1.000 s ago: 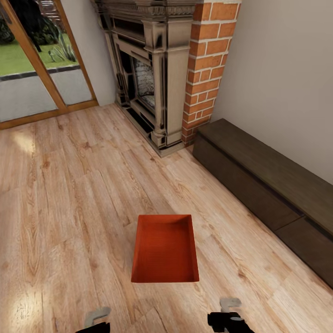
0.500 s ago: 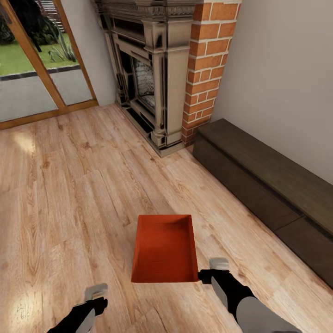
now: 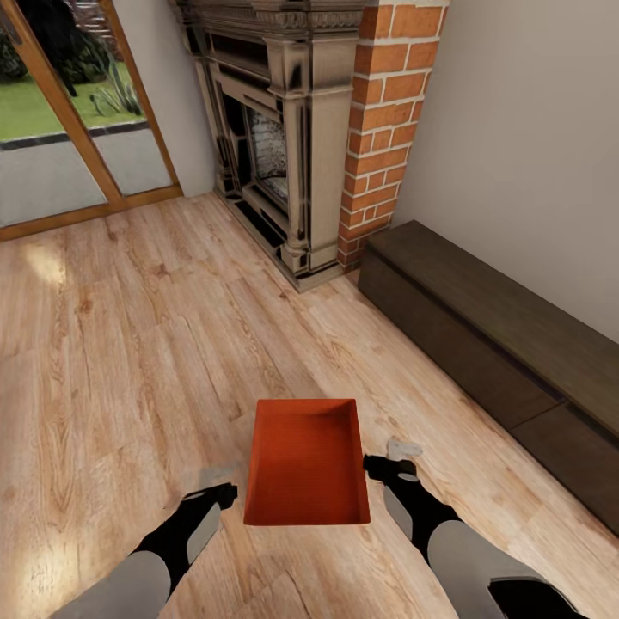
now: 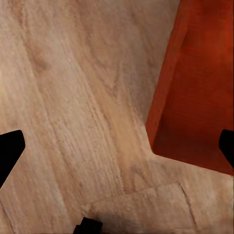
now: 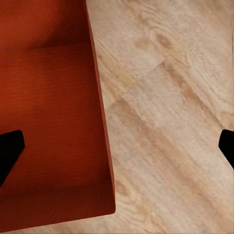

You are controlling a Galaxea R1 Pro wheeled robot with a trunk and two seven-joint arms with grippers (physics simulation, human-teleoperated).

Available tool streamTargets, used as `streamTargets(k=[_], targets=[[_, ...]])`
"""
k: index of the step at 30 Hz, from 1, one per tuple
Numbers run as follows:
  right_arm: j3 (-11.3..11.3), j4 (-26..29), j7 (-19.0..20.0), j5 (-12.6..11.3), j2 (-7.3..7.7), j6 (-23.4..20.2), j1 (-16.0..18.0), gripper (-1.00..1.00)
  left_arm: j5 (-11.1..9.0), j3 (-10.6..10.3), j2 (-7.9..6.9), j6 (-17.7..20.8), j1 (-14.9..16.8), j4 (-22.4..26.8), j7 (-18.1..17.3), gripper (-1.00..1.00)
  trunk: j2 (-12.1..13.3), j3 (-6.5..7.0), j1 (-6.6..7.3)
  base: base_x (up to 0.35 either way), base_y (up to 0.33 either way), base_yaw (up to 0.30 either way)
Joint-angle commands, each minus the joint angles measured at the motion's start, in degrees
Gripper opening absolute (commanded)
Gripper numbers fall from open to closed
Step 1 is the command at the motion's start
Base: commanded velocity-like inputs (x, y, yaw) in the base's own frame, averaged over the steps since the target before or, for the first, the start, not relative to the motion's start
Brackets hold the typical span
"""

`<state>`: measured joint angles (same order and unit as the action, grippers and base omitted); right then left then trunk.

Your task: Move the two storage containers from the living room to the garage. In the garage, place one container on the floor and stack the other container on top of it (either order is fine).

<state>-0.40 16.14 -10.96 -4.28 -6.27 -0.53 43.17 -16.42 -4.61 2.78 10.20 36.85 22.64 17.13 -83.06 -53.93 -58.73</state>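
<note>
One orange-red storage container sits open-topped on the living room's light wood plank floor, just in front of me. My left gripper is at its left side and my right gripper at its right side, both open. In the left wrist view the container lies under one fingertip and bare floor under the other, with its side wall between them. The right wrist view shows the same straddle over the container. I cannot tell whether the fingers touch it. The garage is out of view.
A dark ornate fireplace with a red brick column stands ahead. A long low dark wooden bench runs along the right wall. Wood-framed glass doors are at the far left. Open plank floor lies left of the container.
Both arms have reached forward from the picture's lower edge to either side of the container. The container and the view have stayed put.
</note>
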Motion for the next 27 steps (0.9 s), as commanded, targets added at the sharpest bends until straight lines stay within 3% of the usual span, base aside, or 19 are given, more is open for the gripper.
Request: streamTargets(k=[1,4,16,22,24,27], targets=[[0.1,0.0,-0.3,-0.3,-0.08,0.5,0.0,1.00,-0.3,-0.5,1.22,0.3,0.2,0.3,0.5,1.00,0.0,-0.04,0.00,0.000,0.000,0.000],[0.3,0.0,-0.4,-0.2,-0.19,1.3,0.0,1.00,0.0,-0.6,1.98,0.3,0.5,1.3,0.5,1.00,0.0,-0.04,0.00,0.000,0.000,0.000],[0.6,-0.2,0.3,-0.4,0.34,1.1,0.0,1.00,0.0,-0.7,2.57,0.1,0.6,4.0,0.5,1.00,0.0,-0.04,0.00,0.000,0.000,0.000],[0.7,-3.3,0.3,0.0,0.00,1.3,0.0,1.00,0.3,-0.8,4.00,0.3,0.6,4.8,0.6,1.00,0.0,-0.04,0.00,0.000,0.000,0.000],[0.7,-4.3,0.3,0.9,-0.16,1.4,0.0,1.00,1.1,-1.0,4.34,0.4,0.6,4.9,0.6,1.00,0.0,-0.04,0.00,0.000,0.000,0.000],[0.6,-5.2,0.3,2.7,-0.31,1.5,0.0,1.00,3.8,-1.5,4.48,0.5,0.6,4.8,0.6,1.00,0.0,-0.04,0.00,0.000,0.000,0.000]])
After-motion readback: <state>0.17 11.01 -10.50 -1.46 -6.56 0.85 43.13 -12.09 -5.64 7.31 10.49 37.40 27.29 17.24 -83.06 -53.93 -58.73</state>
